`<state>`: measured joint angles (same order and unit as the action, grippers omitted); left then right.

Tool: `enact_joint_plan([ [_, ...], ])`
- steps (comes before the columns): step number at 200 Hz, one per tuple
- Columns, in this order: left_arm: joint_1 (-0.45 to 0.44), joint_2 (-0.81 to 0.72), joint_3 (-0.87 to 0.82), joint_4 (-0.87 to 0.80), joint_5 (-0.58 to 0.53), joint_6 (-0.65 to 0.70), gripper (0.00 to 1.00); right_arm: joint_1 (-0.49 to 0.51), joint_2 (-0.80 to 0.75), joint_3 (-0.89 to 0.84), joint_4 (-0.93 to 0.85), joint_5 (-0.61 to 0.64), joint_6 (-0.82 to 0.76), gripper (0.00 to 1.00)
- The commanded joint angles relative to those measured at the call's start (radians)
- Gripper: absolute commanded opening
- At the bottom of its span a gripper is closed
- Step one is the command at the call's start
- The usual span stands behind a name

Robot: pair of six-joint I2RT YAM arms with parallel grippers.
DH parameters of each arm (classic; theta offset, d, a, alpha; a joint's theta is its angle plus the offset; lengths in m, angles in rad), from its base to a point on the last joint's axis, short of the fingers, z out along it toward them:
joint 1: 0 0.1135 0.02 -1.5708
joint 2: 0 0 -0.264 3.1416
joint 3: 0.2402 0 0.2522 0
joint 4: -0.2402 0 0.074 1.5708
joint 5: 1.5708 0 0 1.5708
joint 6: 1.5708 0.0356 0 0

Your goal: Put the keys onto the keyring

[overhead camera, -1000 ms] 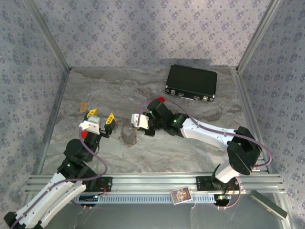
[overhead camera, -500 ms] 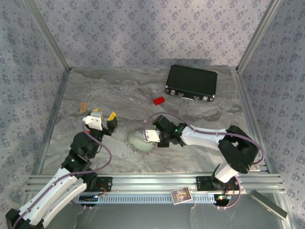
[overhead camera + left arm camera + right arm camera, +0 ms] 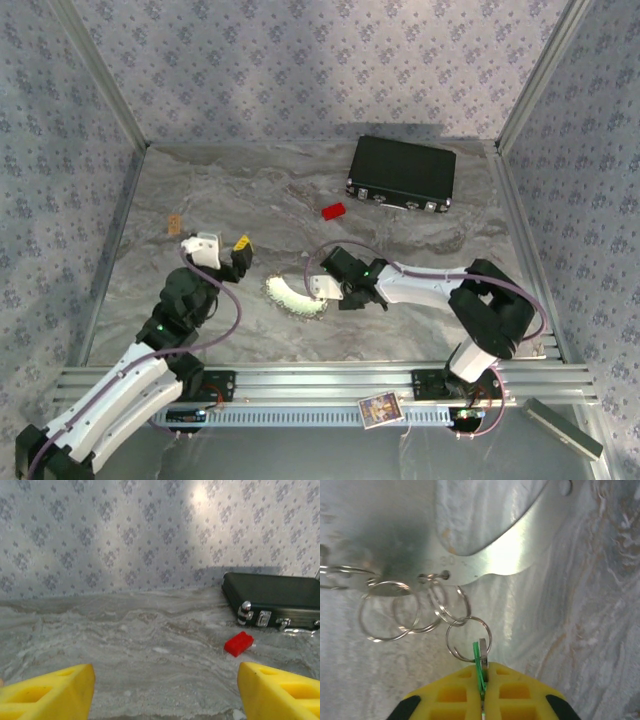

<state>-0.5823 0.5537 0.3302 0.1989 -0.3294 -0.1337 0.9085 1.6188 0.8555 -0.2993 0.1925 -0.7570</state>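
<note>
— Where does it all lie?
— On the tabletop, the keyring lies flat just ahead of my right claw. That claw is pinched together on the green key, whose tip meets one small split ring. My left claw is spread apart, holding nothing.
— What could go wrong?
— The key is thin and edge-on. If my pinch slackens or I twist, I judge it could slip out.
— Any writing?
— A number stamped on the keyring, perhaps "30". I can't be sure.

A green key, silvery keyring, red block, black case, grey-marbled table.
</note>
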Motion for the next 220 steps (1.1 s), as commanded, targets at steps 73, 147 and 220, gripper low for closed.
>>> enact_joint_plan([
  [73,0.061,0.168,0.142,-0.151,0.046,-0.156,0.81,-0.089,-0.055,0.017,-0.118,0.042,0.031,0.39],
  [147,0.074,0.409,0.224,-0.18,0.235,-0.241,0.82,-0.255,-0.46,-0.196,0.371,-0.392,0.503,0.43],
  [220,0.075,0.624,0.35,-0.396,0.322,-0.336,0.84,-0.174,-0.228,-0.045,0.314,-0.378,1.102,0.41],
])
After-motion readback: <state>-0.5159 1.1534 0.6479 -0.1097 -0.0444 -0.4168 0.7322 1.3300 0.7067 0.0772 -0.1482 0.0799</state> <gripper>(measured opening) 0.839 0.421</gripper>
